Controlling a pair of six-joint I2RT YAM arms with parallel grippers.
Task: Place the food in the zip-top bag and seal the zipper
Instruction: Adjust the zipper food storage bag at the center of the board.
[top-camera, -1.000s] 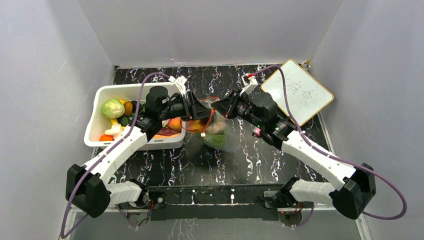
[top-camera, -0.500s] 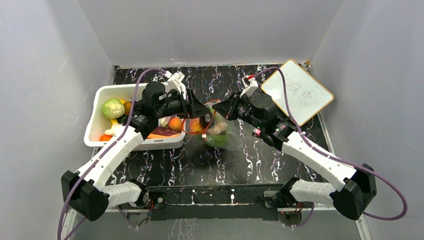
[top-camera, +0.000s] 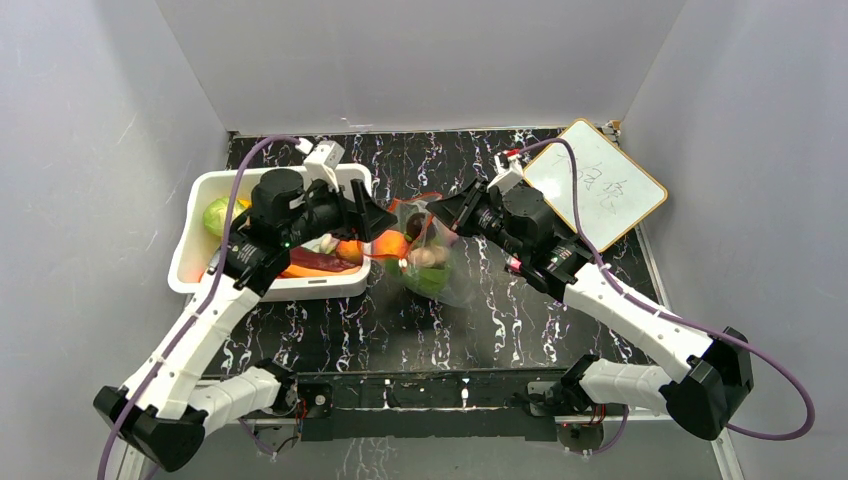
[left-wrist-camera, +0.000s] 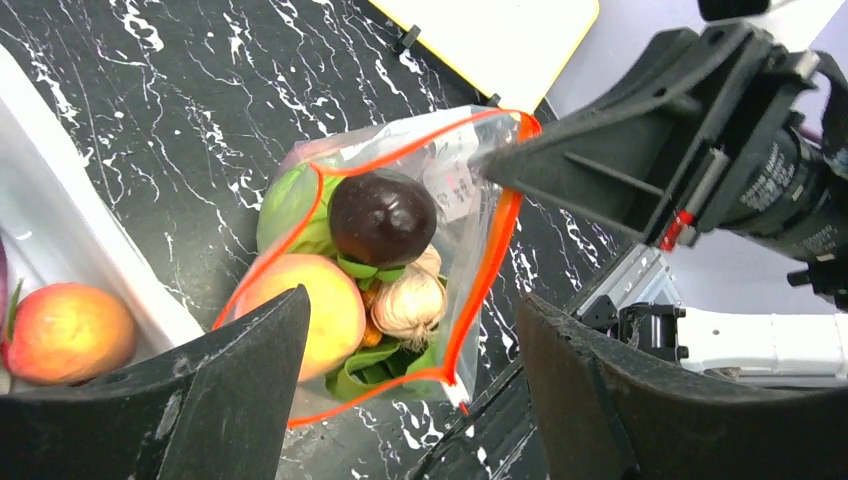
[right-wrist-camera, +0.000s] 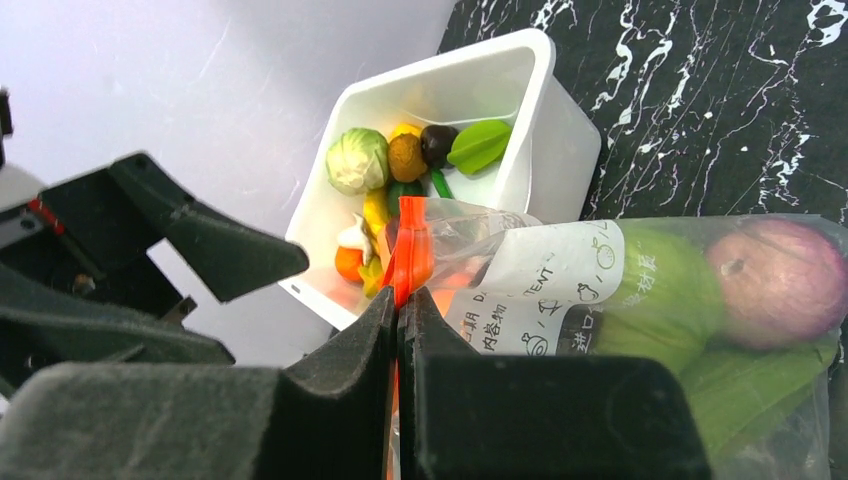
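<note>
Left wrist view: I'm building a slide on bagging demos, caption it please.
Open left gripper above the zip-top bag holding toy food, its red-orange rim pinched by the shut right gripper.

Plain grey walls (top-camera: 420, 60) enclose a black, white-veined tabletop (top-camera: 400, 320); a whiteboard (top-camera: 595, 185), seemingly scribbled on, lies at its far-right corner.

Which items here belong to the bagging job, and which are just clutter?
Job: zip-top bag, zipper, food already inside, food left in the white bin, right gripper shut on the bag mouth, left gripper open.
Lying about: whiteboard, far right.
</note>
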